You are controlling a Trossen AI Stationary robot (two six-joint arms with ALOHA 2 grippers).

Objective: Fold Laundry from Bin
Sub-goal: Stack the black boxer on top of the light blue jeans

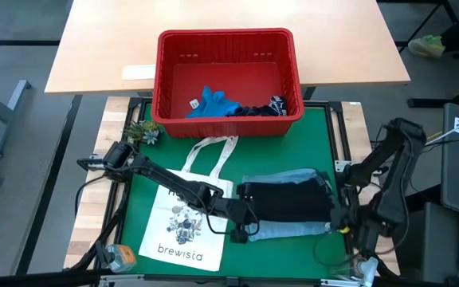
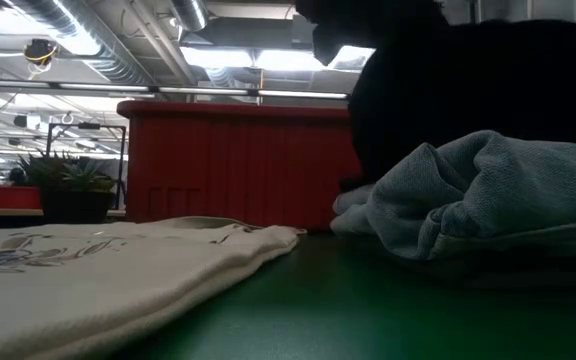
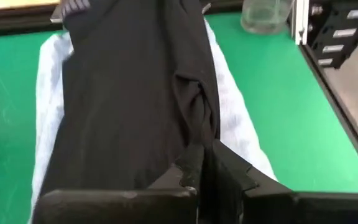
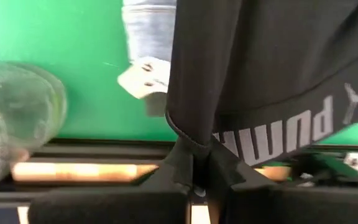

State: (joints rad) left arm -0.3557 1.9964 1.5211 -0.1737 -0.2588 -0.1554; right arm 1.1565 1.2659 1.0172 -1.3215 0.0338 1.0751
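A black garment (image 1: 289, 199) with a white PUMA print (image 4: 284, 134) is held stretched in the air above a folded light blue denim shirt (image 1: 293, 176) on the green mat. My left gripper (image 1: 244, 214) is shut on its left end and my right gripper (image 1: 343, 222) is shut on its right end. In the low view the denim shirt (image 2: 488, 190) rests on the mat with the black cloth (image 2: 448, 100) above it. The red bin (image 1: 225, 36) stands at the far side, with a bright blue garment (image 1: 212, 102) and a dark one (image 1: 265, 108) lying on its floor. My left gripper pinches a bunched fold (image 3: 194, 149) at the black garment's left end between its two fingers. The fingers slant down from the table's left. The cloth runs away from them, held above the denim shirt (image 3: 235, 118). My right gripper pinches the black garment's hemmed edge (image 4: 188, 140) beside the PUMA print between its two fingers. It comes from above, pointing down. The cloth stretches away from the fingers over the mat and looks drawn fairly taut.
A white brewista tote bag (image 1: 186, 215) lies flat on the mat's left half, under my left arm. A small potted plant (image 1: 143, 131) stands by the bin's near left corner. A clear glass jar (image 4: 17, 112) stands near my right gripper, by the mat's edge.
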